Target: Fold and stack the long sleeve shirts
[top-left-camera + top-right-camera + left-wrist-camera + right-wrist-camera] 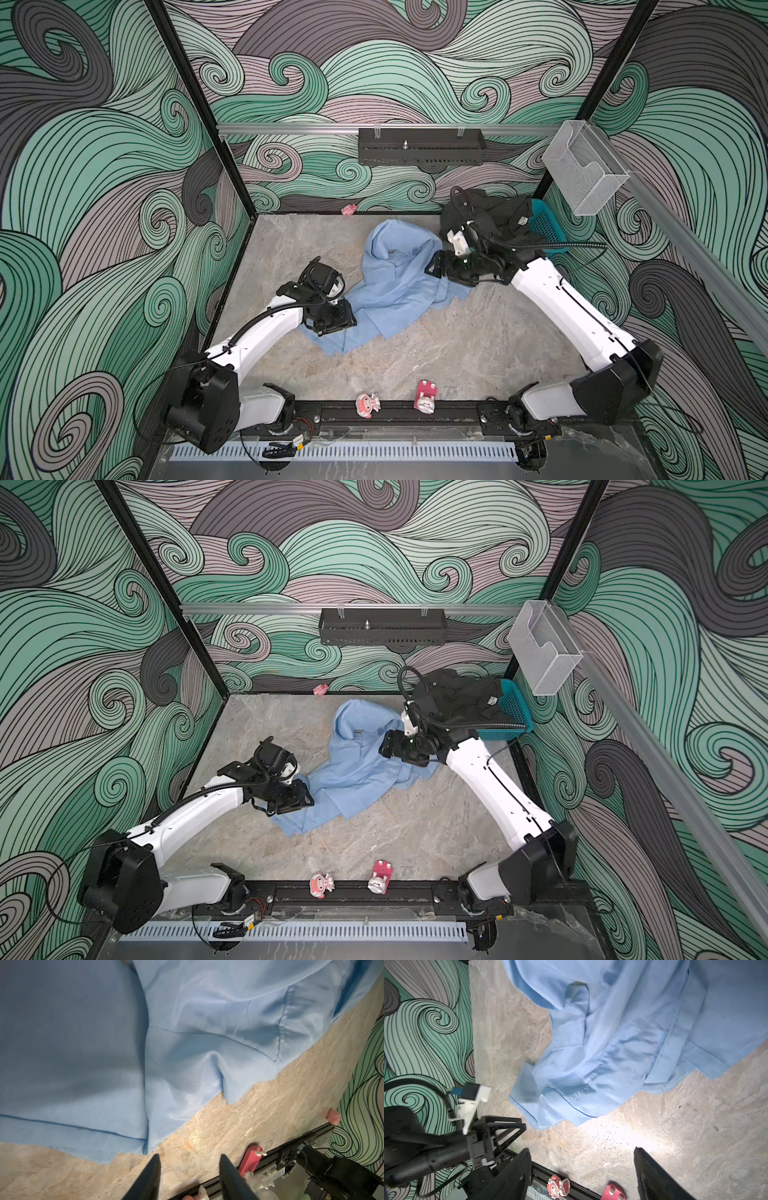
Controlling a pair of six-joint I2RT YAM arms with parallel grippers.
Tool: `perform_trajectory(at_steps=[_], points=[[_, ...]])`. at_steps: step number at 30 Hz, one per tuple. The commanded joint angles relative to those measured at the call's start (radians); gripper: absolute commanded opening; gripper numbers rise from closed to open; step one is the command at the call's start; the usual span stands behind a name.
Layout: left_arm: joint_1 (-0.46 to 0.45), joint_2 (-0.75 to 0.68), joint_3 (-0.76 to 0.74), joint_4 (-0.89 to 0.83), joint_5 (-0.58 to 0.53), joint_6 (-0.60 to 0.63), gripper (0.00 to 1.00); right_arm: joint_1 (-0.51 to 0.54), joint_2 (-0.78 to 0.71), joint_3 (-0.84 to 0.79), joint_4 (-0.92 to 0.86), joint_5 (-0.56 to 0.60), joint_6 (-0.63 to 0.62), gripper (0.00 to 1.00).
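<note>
The light blue long sleeve shirt (390, 286) (353, 766) lies crumpled and partly spread in the middle of the table. The dark charcoal shirt (494, 216) (461, 700) is bunched at the back right, draped over a teal basket (546, 226). My left gripper (347, 320) (190, 1157) hovers at the blue shirt's (104, 1043) front-left hem, open, with only bare table between its fingers. My right gripper (430, 268) (581, 1151) is over the blue shirt's (623, 1032) right side, open wide and holding nothing.
Two small pink toy figures (368, 405) (426, 397) stand by the black front rail. A pink scrap (349, 209) lies at the back wall. A black shelf (419, 147) and a silver-grey wire-mesh box (582, 166) hang on the walls above the table.
</note>
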Motion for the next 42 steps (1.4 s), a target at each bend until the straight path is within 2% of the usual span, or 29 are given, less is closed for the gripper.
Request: perform_trajectory(at_steps=[1, 5, 10, 14, 19, 21, 23, 28, 32, 36, 40, 42], points=[[-0.005, -0.025, 0.048, 0.000, 0.000, -0.021, 0.58, -0.010, 0.066, -0.176, 0.280, -0.073, 0.111, 0.75], [-0.003, -0.027, 0.071, -0.009, -0.017, -0.026, 0.62, -0.010, 0.107, -0.300, 0.473, -0.085, 0.210, 0.74], [-0.002, -0.046, 0.101, -0.042, -0.059, -0.025, 0.67, -0.011, 0.202, -0.368, 0.613, -0.071, 0.266, 0.75], [0.004, -0.060, 0.109, -0.052, -0.068, -0.019, 0.68, -0.011, 0.274, -0.341, 0.684, -0.076, 0.273, 0.66], [0.011, -0.074, 0.111, -0.070, -0.070, -0.013, 0.65, -0.010, 0.316, -0.240, 0.656, -0.116, 0.253, 0.10], [0.015, -0.081, 0.106, -0.074, -0.072, -0.009, 0.65, 0.004, 0.266, -0.202, 0.604, -0.105, 0.233, 0.00], [0.021, -0.090, 0.095, -0.069, -0.073, -0.006, 0.65, 0.029, 0.202, -0.133, 0.518, -0.084, 0.202, 0.00], [0.025, -0.096, 0.068, 0.017, -0.044, -0.008, 0.70, 0.079, 0.090, 0.140, 0.292, -0.089, 0.149, 0.00], [0.027, -0.095, 0.047, 0.135, -0.001, -0.041, 0.74, 0.076, 0.086, 0.375, 0.161, -0.098, 0.105, 0.00], [0.033, -0.120, 0.003, 0.272, 0.019, -0.119, 0.77, 0.057, 0.176, 0.665, 0.046, -0.158, 0.063, 0.00], [0.038, -0.169, -0.049, 0.372, 0.060, -0.171, 0.78, 0.030, 0.347, 1.090, -0.114, -0.186, 0.044, 0.00], [0.035, -0.196, -0.082, 0.425, 0.117, -0.153, 0.77, 0.010, 0.451, 1.310, -0.174, -0.211, 0.069, 0.00]])
